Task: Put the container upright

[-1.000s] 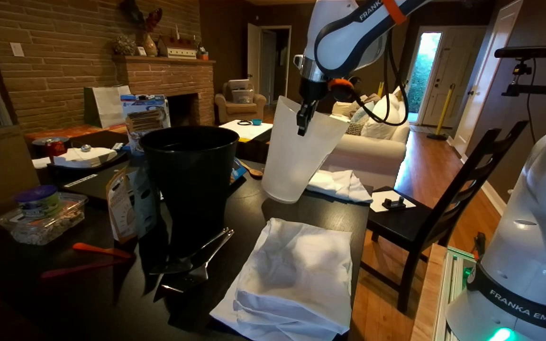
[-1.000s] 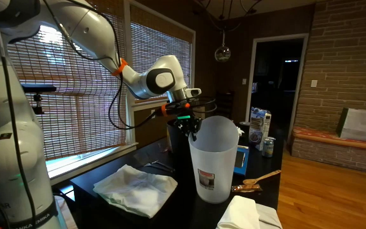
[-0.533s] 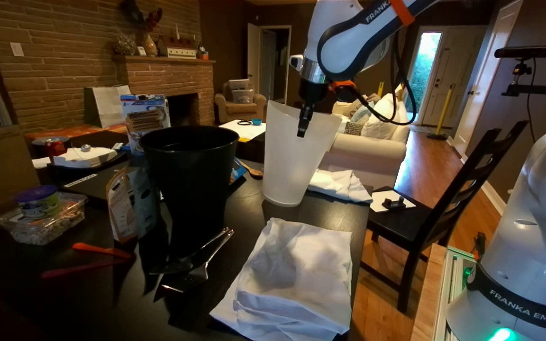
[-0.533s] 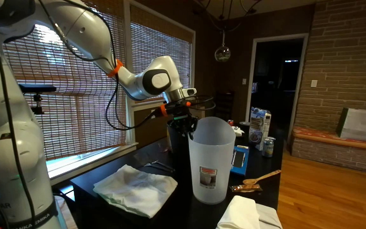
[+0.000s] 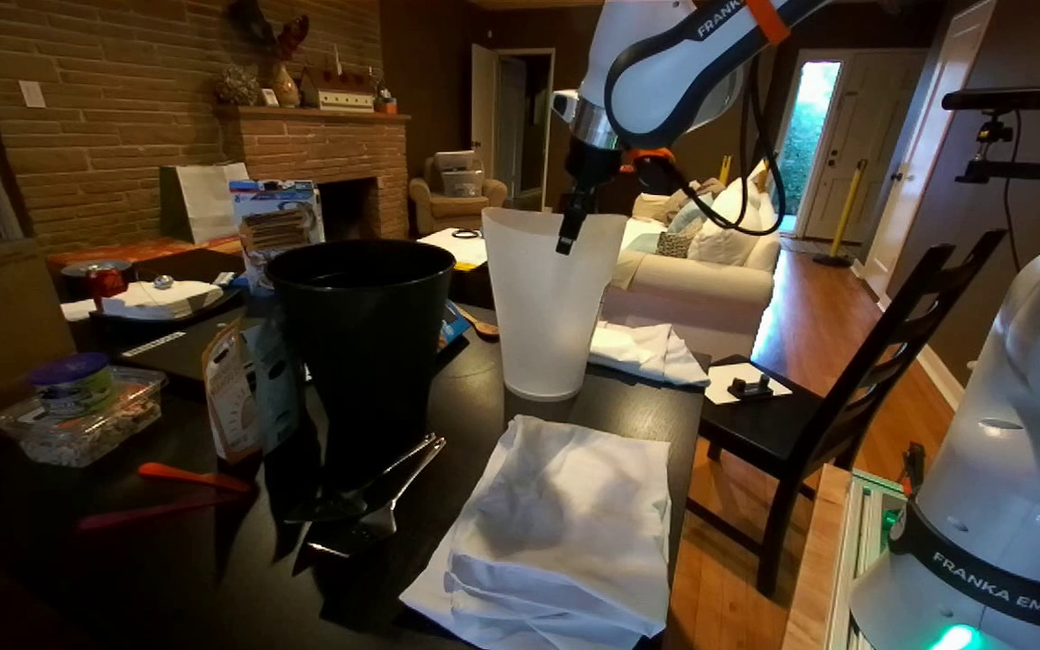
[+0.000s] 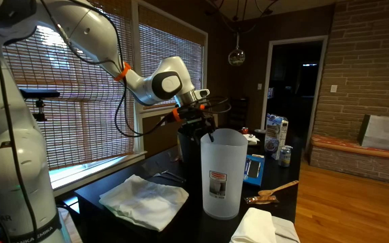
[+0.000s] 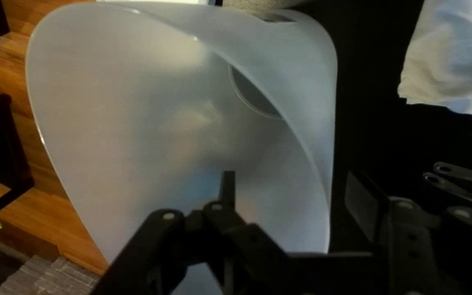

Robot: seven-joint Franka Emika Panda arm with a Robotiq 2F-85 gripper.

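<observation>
Tool (image 7: 291, 186), jaws apart, straddles the rim of the tall tapered white translucent plastic container (image 5: 543, 307) standing upright below, likely letting go of it; wall contact unconfirmed.

Light is dim, with glare behind the blinds (image 6: 89, 118).

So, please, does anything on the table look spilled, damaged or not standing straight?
Nothing stands out. I see no spill or damage; the container looks upright, or nearly, on the table, and the open gripper appears to straddle one side of it.
</observation>
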